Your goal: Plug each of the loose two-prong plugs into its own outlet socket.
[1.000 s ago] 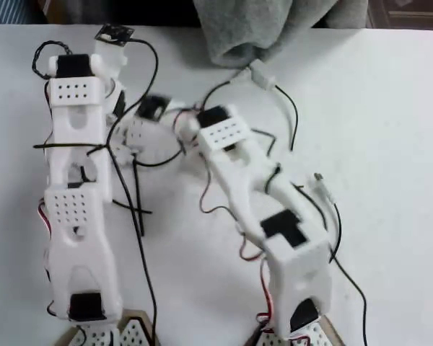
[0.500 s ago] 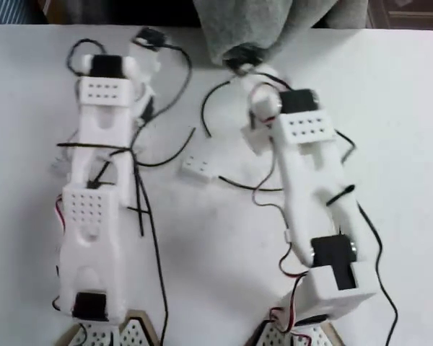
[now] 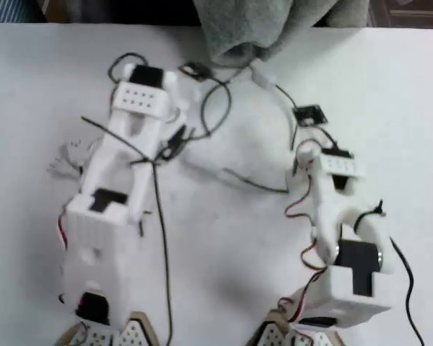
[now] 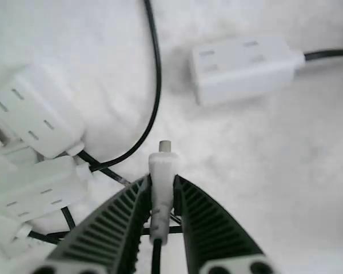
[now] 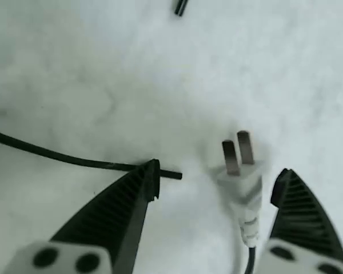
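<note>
My left gripper (image 4: 162,191) is shut on a white two-prong plug (image 4: 162,171), prongs pointing away from the wrist. Just beyond it a white outlet socket (image 4: 243,65) on a black cord lies on the table, apart from the plug. More white sockets (image 4: 31,114) lie bunched to one side. My right gripper (image 5: 214,185) is open low over the table, with a second white plug (image 5: 240,171) lying flat between its fingers, closer to one finger. In the high view the left arm (image 3: 126,166) reaches to the far middle and the right arm (image 3: 335,209) is folded close to its base.
A grey cloth (image 3: 274,29) hangs over the table's far edge. Black cords (image 3: 216,108) loop across the far middle, and one cord (image 5: 74,158) ends near my right gripper's finger. A small white socket (image 3: 262,74) lies by the cloth. Blurred white sockets (image 3: 68,155) lie at the left.
The left arm has swung right toward the table's middle. The right arm swung from the centre to the right and drew back toward its base. Cords and sockets shifted.
</note>
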Controlling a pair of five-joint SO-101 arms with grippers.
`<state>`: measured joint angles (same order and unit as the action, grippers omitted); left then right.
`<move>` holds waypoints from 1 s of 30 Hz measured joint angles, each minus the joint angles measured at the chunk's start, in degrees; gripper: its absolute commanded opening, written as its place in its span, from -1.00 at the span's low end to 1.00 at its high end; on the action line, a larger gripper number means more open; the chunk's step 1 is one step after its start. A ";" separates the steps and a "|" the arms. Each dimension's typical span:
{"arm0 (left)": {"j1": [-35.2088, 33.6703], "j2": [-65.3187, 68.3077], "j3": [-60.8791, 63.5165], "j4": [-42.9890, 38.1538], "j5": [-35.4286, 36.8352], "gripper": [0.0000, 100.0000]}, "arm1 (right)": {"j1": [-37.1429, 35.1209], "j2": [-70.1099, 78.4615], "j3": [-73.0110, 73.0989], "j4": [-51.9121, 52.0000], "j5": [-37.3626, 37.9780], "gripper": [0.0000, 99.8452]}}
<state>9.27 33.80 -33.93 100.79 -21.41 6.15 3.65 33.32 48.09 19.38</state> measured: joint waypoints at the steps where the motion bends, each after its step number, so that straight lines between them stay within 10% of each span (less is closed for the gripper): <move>1: 0.79 -1.49 1.85 -0.44 0.00 -0.95 | 0.18 -0.44 0.70 -0.70 -0.18 -0.38; 30: 9.23 -7.82 -4.84 -2.02 0.00 -0.95 | -6.15 -29.01 23.38 -5.71 -0.88 -0.38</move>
<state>18.51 25.98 -38.77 98.77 -21.41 0.00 -25.36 56.70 42.37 18.51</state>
